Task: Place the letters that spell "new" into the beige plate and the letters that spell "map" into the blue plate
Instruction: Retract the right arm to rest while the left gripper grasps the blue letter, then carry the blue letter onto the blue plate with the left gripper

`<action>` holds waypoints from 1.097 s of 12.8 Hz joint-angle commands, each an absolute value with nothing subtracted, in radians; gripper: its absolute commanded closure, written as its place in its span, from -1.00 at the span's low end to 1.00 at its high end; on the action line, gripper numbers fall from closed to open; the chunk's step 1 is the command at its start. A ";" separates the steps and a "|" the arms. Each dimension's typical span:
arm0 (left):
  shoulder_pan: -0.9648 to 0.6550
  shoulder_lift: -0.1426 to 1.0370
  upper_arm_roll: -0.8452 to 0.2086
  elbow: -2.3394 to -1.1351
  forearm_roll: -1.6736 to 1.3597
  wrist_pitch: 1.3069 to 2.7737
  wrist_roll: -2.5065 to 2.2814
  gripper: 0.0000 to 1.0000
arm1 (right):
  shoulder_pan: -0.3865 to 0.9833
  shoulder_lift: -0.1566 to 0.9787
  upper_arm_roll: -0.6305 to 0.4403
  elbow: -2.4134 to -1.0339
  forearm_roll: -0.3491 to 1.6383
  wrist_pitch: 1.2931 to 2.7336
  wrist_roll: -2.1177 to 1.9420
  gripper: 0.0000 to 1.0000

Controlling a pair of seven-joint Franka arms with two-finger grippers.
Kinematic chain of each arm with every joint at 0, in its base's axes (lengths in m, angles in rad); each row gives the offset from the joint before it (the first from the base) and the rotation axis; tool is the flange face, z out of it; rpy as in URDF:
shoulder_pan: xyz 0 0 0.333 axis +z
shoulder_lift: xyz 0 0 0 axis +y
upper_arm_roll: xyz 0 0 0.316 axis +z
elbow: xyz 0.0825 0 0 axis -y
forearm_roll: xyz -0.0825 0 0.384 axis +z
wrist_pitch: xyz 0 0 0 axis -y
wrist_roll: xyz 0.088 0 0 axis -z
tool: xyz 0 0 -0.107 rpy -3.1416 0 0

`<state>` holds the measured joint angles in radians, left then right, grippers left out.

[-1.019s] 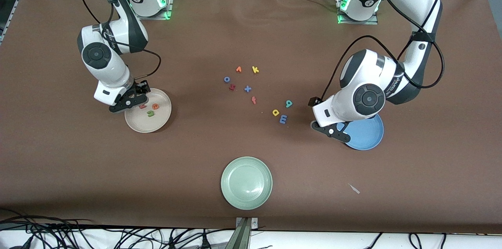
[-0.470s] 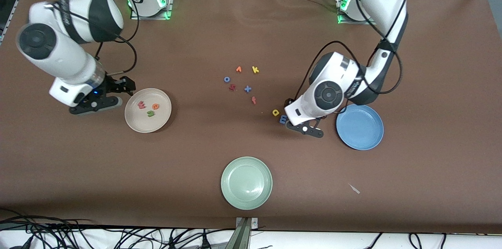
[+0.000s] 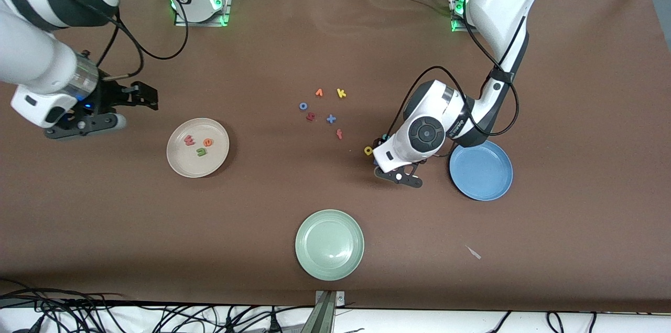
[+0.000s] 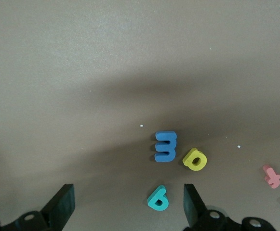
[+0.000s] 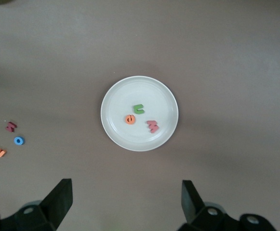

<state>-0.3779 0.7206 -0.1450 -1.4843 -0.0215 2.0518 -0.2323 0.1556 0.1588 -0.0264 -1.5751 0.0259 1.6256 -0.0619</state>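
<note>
Moved: left gripper (image 3: 378, 157) is leaving blue plate (image 3: 481, 170), now hanging over m (image 4: 166, 147), a (image 4: 195, 160), p (image 4: 158, 198).
Left: you're hovering wide open, empty.
Right: gripper (image 3: 137, 96) is backing away from beige plate, open, empty.
Tip: centre on one letter.

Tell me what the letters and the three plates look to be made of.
Letters, such as the blue m and yellow a: likely foam, thick, matte, with soft edges. Beige plate: smooth, faintly glossy, ceramic or hard plastic. Blue plate: the same shape, more matte. Green plate: glossiest, with a soft highlight near its middle; the material stays open.
</note>
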 commanded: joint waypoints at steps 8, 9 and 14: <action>-0.472 0.819 -0.120 -1.463 -0.026 2.176 -0.365 -0.49 | 0.152 0.166 -0.040 -1.479 0.035 1.551 -0.080 -1.00; -0.472 0.822 -0.111 -1.463 -0.028 2.187 -0.365 -0.43 | 0.152 0.166 -0.040 -1.477 0.032 1.551 -0.081 -1.00; -0.482 0.851 -0.086 -1.463 -0.026 2.238 -0.365 -0.33 | 0.152 0.164 -0.052 -1.473 0.032 1.554 -0.080 -1.00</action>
